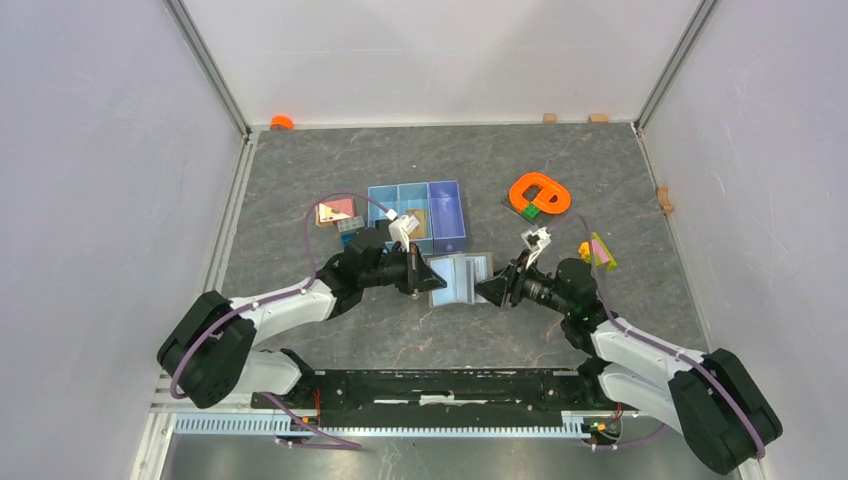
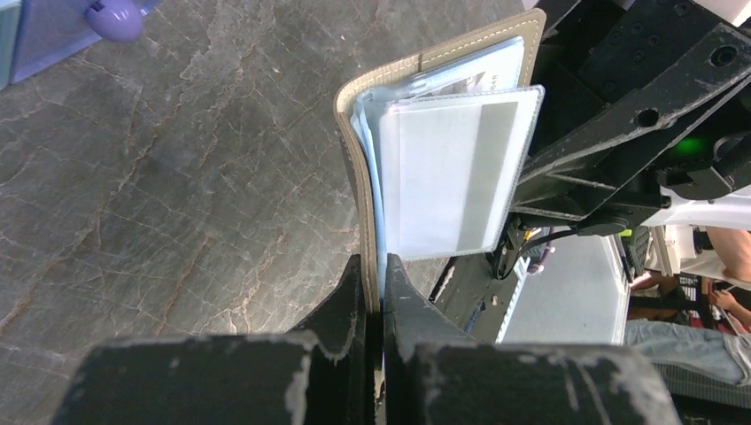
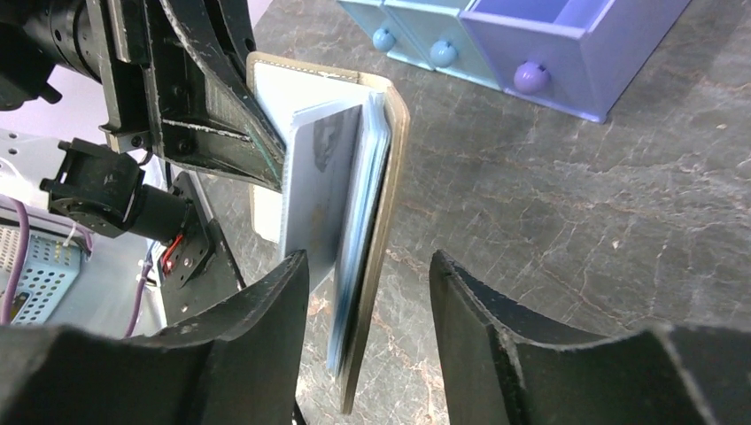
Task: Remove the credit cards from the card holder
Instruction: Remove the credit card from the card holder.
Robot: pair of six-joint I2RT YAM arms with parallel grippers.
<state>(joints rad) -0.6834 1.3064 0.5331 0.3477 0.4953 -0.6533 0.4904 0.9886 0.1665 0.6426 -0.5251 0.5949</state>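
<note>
Pinching card holder [image 2: 351, 115] edge with left gripper [image 2: 381, 274], upright between both arms. Right gripper [image 3: 367, 266] spread, straddling its free edge. Credit card [image 2: 452, 173] in clear sleeve.

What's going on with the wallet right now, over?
Left jaws shut on edge of card holder. Right jaws open, straddling its opposite edge. Credit cards not yet out. Nothing in the way.

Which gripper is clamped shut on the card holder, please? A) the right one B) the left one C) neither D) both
B: the left gripper pinches one edge of the card holder with its jaws closed, while the right gripper has its jaws apart on either side of the opposite edge.
</note>
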